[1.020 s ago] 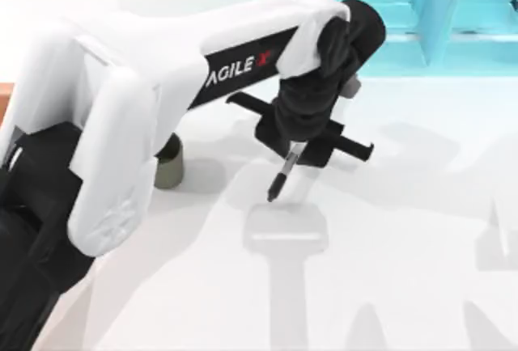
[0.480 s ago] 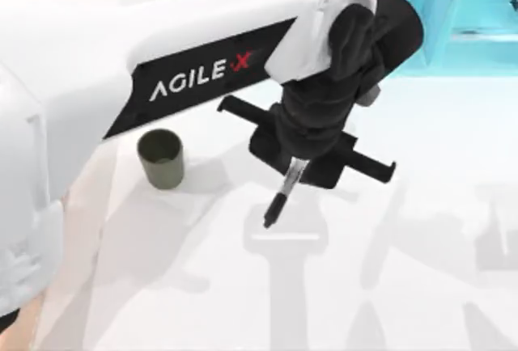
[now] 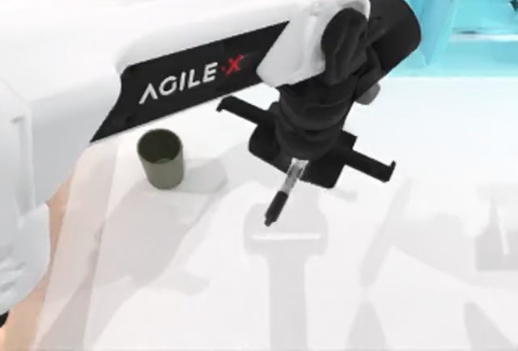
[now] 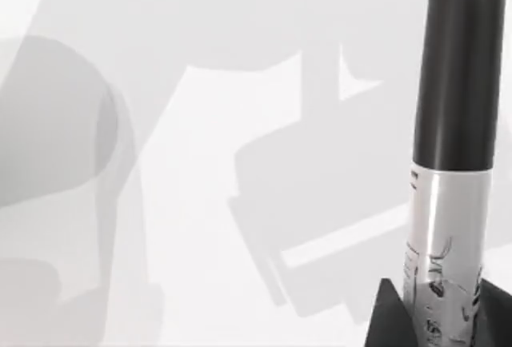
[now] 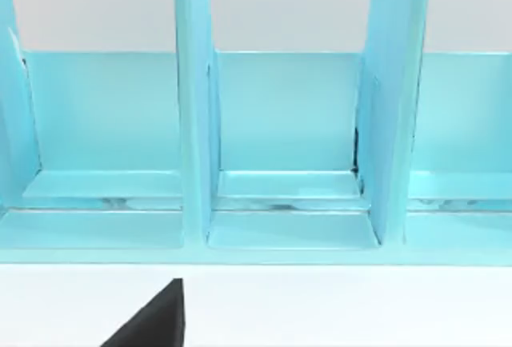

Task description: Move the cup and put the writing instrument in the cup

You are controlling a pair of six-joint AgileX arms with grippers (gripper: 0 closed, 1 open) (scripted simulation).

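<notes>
My left gripper [image 3: 296,165] is clamped on the marker [image 3: 283,190], which hangs tip-down off the table [image 3: 388,286]. The cup [image 3: 160,158] stands upright, well to its left.

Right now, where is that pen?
In the top view the marker hangs from the left gripper above the table's middle, right of the cup.

The left arm [image 3: 162,52] wears smooth white rounded shells, with a black panel lettered "AGILE X" in white, the X red. Its wrist is a black, rounded housing. The left hand [image 3: 301,165] is black, with a straight crossbar carrying its fingers.
</notes>
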